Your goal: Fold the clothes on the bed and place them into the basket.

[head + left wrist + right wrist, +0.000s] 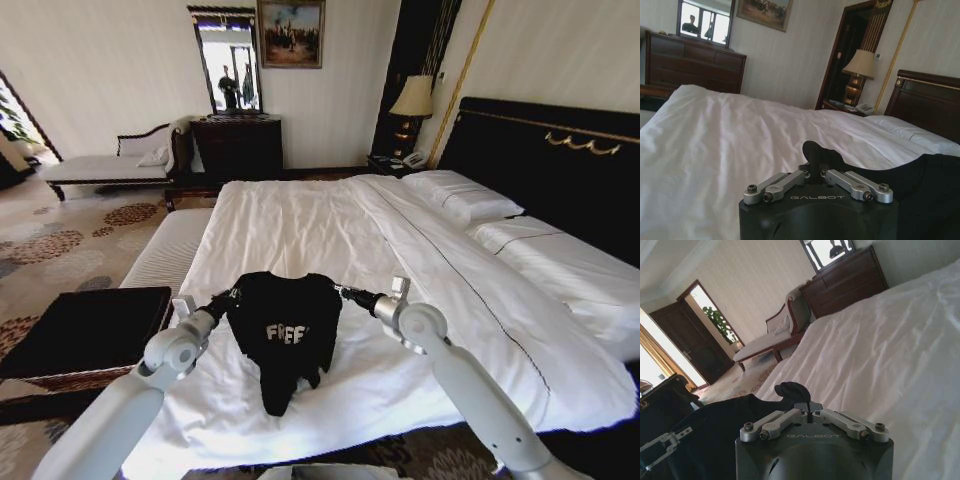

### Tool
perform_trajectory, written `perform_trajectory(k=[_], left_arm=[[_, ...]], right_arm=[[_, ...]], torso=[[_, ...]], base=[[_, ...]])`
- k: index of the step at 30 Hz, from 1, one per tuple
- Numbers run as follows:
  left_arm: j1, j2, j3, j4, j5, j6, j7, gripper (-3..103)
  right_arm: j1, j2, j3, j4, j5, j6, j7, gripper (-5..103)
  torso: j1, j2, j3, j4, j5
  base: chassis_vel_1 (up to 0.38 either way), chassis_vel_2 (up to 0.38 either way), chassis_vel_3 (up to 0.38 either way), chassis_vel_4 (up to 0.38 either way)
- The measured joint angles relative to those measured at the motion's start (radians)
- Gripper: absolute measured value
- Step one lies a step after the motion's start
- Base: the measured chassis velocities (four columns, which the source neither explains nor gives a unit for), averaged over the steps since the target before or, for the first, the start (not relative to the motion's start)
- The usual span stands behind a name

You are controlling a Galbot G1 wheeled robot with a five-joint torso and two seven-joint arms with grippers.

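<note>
Black cloth hangs between your two grippers: the T-shirt (285, 335) is lifted by its shoulders above the near end of the bed (300, 225), white lettering facing you, its lower hem sagging to a point that seems to rest on the duvet. Your left gripper (232, 296) is pinched shut on the shirt's left shoulder, and your right gripper (341, 291) is pinched shut on the right shoulder; in both wrist views the jaws are closed together with a tuft of black fabric caught between them. The basket (85, 335) sits to the near left, on the low bench beside the bed, its black top showing and nothing in it.

You look to be about to fold, with the shirt held up ready to be laid down or doubled over. Keep both grippers level with each other so the top edge stays straight; right now the cloth between them droops slightly, so spread the arms a little to take out the slack without straining the seams. Lower the hem onto the duvet first and let the body follow, so it lies flat and not bunched. Move both arms at one pace, since a lag on either side will skew the fold. Release only once the fabric rests fully on the bed, as soft cloth will slump if dropped
</note>
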Motion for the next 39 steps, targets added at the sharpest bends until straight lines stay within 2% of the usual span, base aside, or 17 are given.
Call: perform_trajectory(k=[4,7,8,9,10,11,13,15,23,26,28,37,39], left_arm=[[-0.009,0.038,-0.035,-0.042,-0.03,0.0,-0.013,1],[0.027,0.095,-0.152,-0.113,-0.083,-0.003,-0.036,1],[0.027,0.095,-0.152,-0.113,-0.083,-0.003,-0.036,1],[0.042,0.109,-0.185,-0.129,-0.094,-0.003,-0.038,1],[0.058,0.144,-0.255,-0.152,-0.128,-0.004,-0.049,1],[0.052,0.166,-0.279,-0.158,-0.152,-0.004,-0.056,1],[0.039,0.189,-0.297,-0.161,-0.181,-0.004,-0.061,1],[0.011,0.249,-0.342,-0.165,-0.237,-0.004,-0.064,1],[-0.012,0.346,-0.44,-0.182,-0.324,-0.003,-0.074,1],[-0.049,0.42,-0.48,-0.18,-0.4,-0.002,-0.085,1],[-0.047,0.446,-0.504,-0.185,-0.43,-0.001,-0.085,1],[-0.032,0.489,-0.585,-0.221,-0.515,0.002,-0.092,1],[-0.017,0.491,-0.611,-0.263,-0.535,0.009,-0.101,1]], right_arm=[[0.061,-0.011,0.005,0.026,0.03,0.004,0.025,0],[0.191,-0.019,-0.045,0.015,0.06,0.008,0.037,0],[0.191,-0.019,-0.045,0.015,0.06,0.008,0.037,0],[0.226,-0.017,-0.068,0.0,0.06,0.01,0.036,0],[0.289,-0.006,-0.107,-0.029,0.068,0.014,0.038,0],[0.316,-0.004,-0.115,-0.038,0.076,0.016,0.044,0],[0.347,-0.002,-0.121,-0.046,0.088,0.017,0.054,0],[0.43,-0.013,-0.132,-0.056,0.131,0.018,0.079,0],[0.579,-0.057,-0.134,-0.059,0.215,0.024,0.107,0],[0.638,-0.074,-0.135,-0.057,0.26,0.029,0.115,0],[0.663,-0.076,-0.142,-0.062,0.272,0.03,0.12,0],[0.737,-0.098,-0.164,-0.073,0.312,0.04,0.137,0],[0.735,-0.123,-0.144,-0.033,0.358,0.042,0.149,0]], torso=[[0.0,0.0,0.0,-0.0001,0.0],[0.0,0.0,0.0,-0.0007,-0.0001],[0.0,0.0,0.0,-0.0007,-0.0001],[0.0,0.0,0.0,0.0,-0.0002],[0.0,0.0,0.0,0.0013,0.0004],[0.0,0.0,0.0,0.0013,0.0004],[0.0,0.0,0.0,0.0012,0.0],[0.0,0.0,0.0,-0.0006,-0.0003],[0.0,0.0,0.0,-0.0001,0.0002],[0.0,0.0,0.0,-0.0003,0.0001],[0.0,0.0,0.0,0.0001,0.0001],[0.0,0.0,0.0,0.0001,0.0],[0.0,0.0,0.0,0.0002,0.0001]], base=[[0.0,0.0,0.0,0.0],[0.0,0.0,0.0,0.0],[0.0,0.0,0.0,0.0],[0.0,0.0,0.0,0.0],[0.0,0.0,0.0,0.0],[0.0,0.0,0.0,0.0],[0.0,0.0,0.0,0.0],[0.0,0.0,0.0,0.0],[0.0,0.0,0.0,0.0],[0.0,0.0,0.0,0.0],[0.0,0.0,0.0,0.0],[0.0,0.0,0.0,0.0],[0.0,0.0,0.0,0.0]])
